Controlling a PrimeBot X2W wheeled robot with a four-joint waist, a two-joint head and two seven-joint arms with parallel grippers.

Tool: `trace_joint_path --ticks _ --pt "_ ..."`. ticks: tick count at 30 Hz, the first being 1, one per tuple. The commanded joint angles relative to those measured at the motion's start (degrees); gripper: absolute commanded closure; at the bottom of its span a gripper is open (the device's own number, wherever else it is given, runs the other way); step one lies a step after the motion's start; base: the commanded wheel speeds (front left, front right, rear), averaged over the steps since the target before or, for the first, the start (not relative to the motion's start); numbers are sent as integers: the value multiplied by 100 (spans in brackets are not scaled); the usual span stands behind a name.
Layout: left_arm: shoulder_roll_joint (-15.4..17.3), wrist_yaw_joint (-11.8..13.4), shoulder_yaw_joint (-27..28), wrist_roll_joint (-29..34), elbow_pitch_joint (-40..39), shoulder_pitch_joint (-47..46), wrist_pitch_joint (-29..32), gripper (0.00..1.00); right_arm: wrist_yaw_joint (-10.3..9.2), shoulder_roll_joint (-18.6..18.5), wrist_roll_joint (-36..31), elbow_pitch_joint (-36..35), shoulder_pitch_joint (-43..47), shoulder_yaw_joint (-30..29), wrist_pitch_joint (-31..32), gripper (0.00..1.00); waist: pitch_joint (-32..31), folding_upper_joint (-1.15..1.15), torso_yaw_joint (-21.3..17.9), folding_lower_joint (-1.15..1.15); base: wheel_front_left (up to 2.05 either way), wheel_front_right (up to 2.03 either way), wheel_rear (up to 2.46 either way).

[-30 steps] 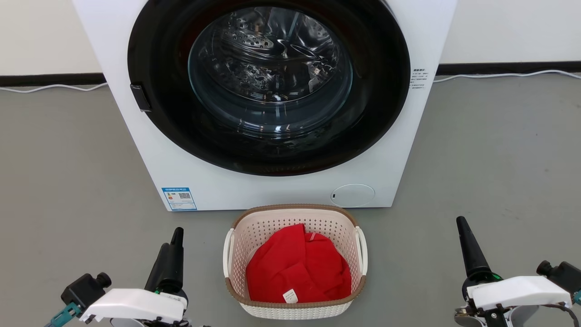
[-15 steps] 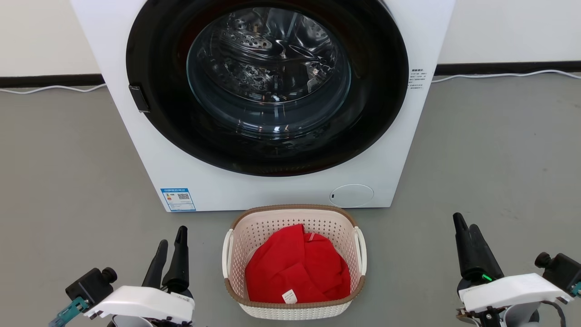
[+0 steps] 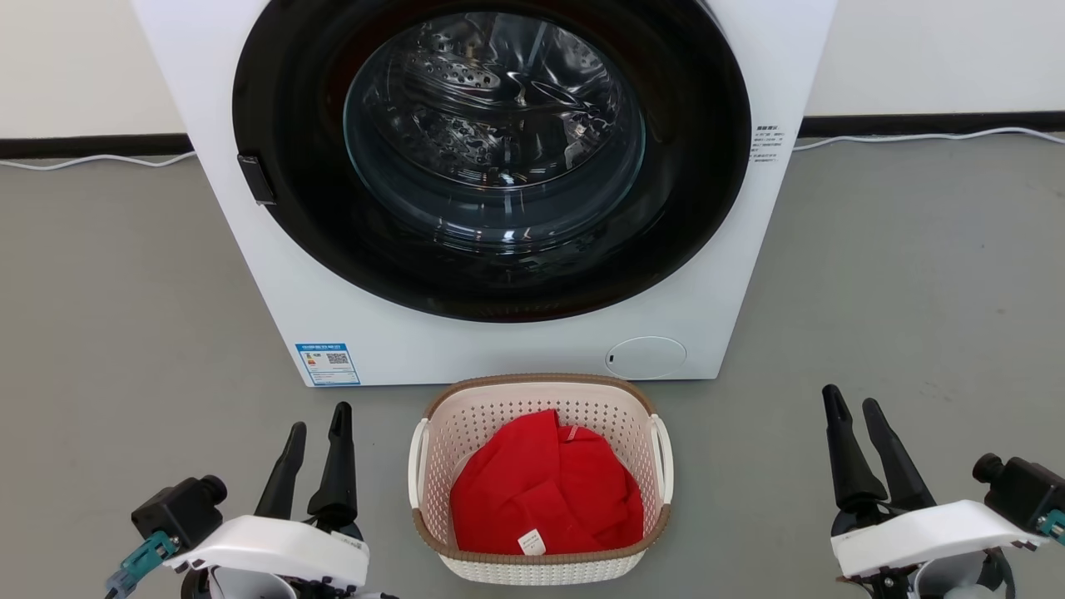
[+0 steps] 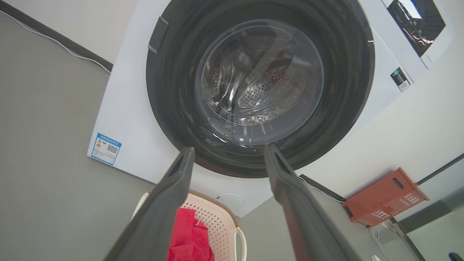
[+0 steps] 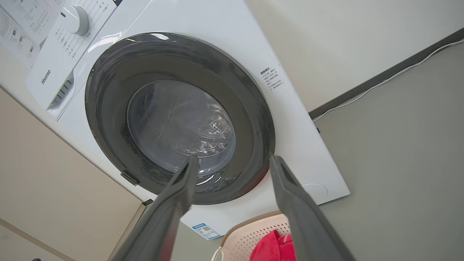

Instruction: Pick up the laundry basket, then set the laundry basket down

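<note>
Laundry basket sits on the grey floor, just near of the washing machine, holding a red garment. Left gripper and right gripper flank it, apart from its handles, jaws spread wide and empty. Neither lifting nor setting down is done yet.
</note>
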Motion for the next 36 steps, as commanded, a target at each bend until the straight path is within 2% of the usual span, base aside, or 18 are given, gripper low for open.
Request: trace_joint_path --ticks 1,36 --pt "59 42 83 196 -203 -326 -86 0 31 -109 -207 -211 -147 123 -111 0 0 0 4 0 0 0 0" --pt "93 152 -161 2129 -419 -423 -657 0 43 -335 -2296 -397 -163 389 -682 0 11 0 -52 0 0 0 0"
